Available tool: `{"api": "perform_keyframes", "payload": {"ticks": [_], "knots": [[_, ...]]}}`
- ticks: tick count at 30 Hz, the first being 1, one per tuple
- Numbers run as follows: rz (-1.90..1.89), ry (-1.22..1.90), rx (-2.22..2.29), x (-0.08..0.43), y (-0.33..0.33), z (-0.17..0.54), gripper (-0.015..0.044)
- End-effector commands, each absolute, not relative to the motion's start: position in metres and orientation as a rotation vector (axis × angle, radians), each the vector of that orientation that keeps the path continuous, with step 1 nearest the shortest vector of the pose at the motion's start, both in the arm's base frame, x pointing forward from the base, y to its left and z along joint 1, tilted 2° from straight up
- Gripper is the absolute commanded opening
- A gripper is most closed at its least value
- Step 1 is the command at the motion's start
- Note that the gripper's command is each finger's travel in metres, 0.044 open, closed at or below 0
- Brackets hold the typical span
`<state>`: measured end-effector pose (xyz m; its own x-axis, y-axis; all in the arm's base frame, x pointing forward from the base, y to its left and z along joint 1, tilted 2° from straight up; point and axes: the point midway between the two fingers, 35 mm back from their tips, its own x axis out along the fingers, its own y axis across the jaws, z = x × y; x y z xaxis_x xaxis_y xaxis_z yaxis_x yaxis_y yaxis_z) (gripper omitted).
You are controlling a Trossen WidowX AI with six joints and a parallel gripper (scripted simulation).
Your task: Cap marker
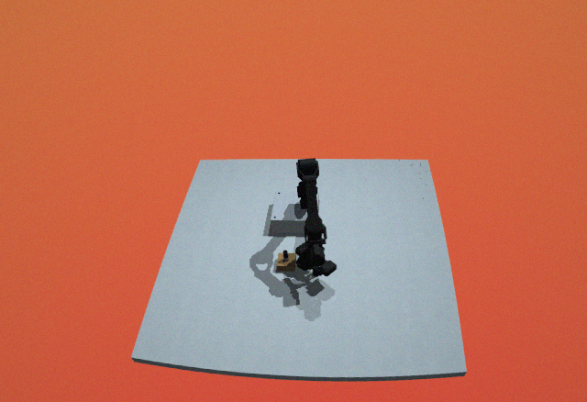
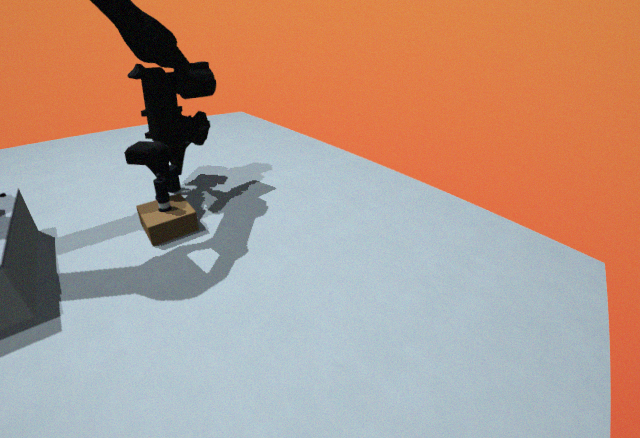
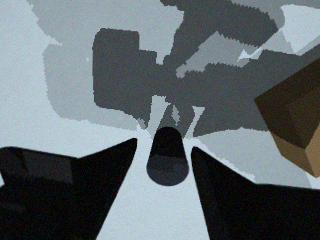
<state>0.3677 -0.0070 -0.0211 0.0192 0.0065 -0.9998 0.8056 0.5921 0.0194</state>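
The dark cap (image 3: 167, 157) stands upright on the table, loose. My gripper (image 3: 164, 146) (image 2: 173, 177) (image 1: 313, 268) is open and low over it, one finger on each side, with a gap to each. In the top view the gripper hides the cap. The marker (image 2: 162, 193) (image 1: 285, 253) stands upright in the tan holder block (image 2: 170, 224) (image 1: 285, 267) (image 3: 295, 125), right beside the gripper. The marker's tip is bare.
The grey table (image 1: 379, 269) (image 2: 361, 293) carries the arm's grey base block (image 2: 25, 268) (image 1: 284, 227) behind the holder. Dark shadows of the arm fall across the table around the holder.
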Motion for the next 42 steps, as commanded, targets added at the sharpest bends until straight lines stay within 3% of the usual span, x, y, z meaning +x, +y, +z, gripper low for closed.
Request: {"api": "perform_keyframes", "payload": {"ticks": [1, 2, 5, 16, 20, 42], "knots": [[-0.726, 1.435, 0.739, 0.364, -0.007, -0.028, 0.0252], [-0.726, 1.435, 0.739, 0.364, -0.007, -0.029, 0.0252], [-0.726, 1.435, 0.739, 0.364, -0.008, -0.029, 0.0173], [-0.726, 1.435, 0.739, 0.366, -0.007, -0.029, 0.0100], [-0.702, 1.419, 0.730, 0.369, -0.006, -0.024, 0.0000], [-0.726, 1.435, 0.739, 0.365, -0.008, 0.032, 0.0000]]}}
